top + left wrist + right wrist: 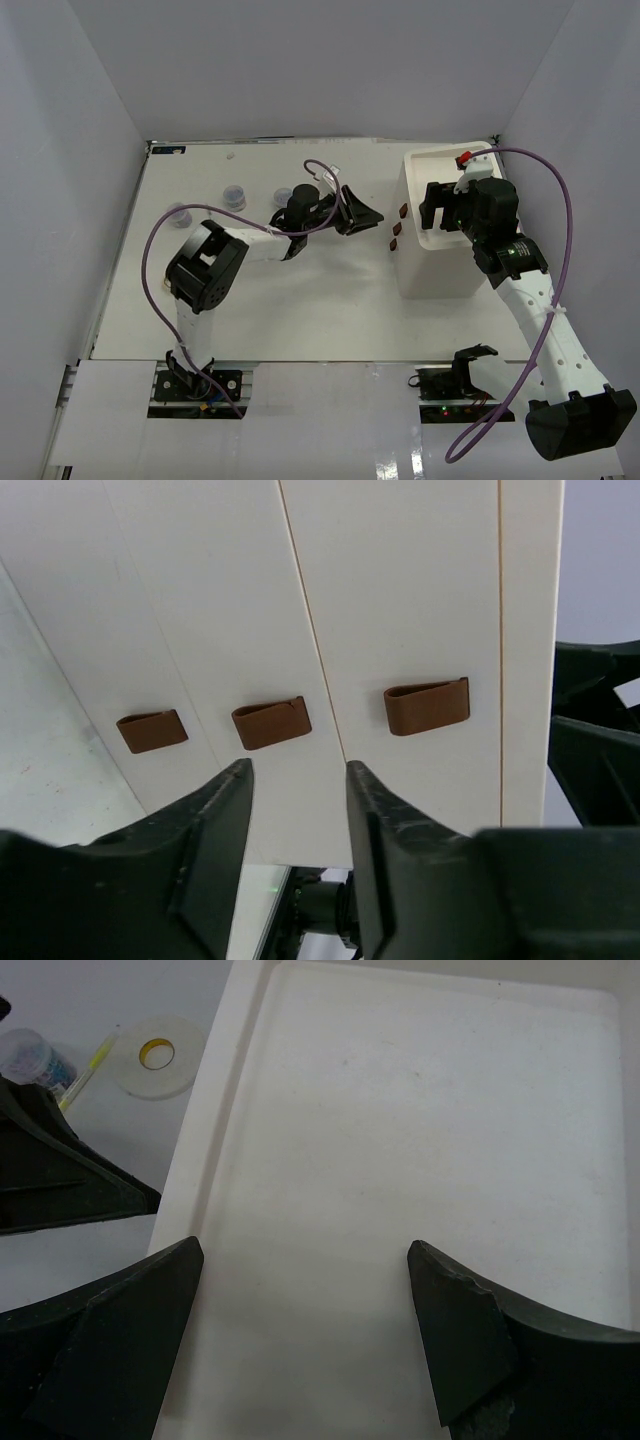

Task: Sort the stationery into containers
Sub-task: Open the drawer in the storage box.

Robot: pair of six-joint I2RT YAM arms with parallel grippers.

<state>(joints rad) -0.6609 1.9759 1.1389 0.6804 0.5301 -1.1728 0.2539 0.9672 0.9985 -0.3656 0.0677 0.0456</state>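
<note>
The white boxy plastic organiser (432, 272) has three drawer fronts flush, with small brown handles (427, 705) exposed. Its tray top shows bare plastic.

The right gripper (305, 1252) hovers over the tray, jaws wide and holding nothing. The left gripper (298, 780) faces the handles without touching them, jaws partly apart and holding nothing.

Three round clear jars (235, 195), a flat cream tape ring (155, 1055) and a pale yellow pen (90, 1065) lie left of the organiser.
</note>
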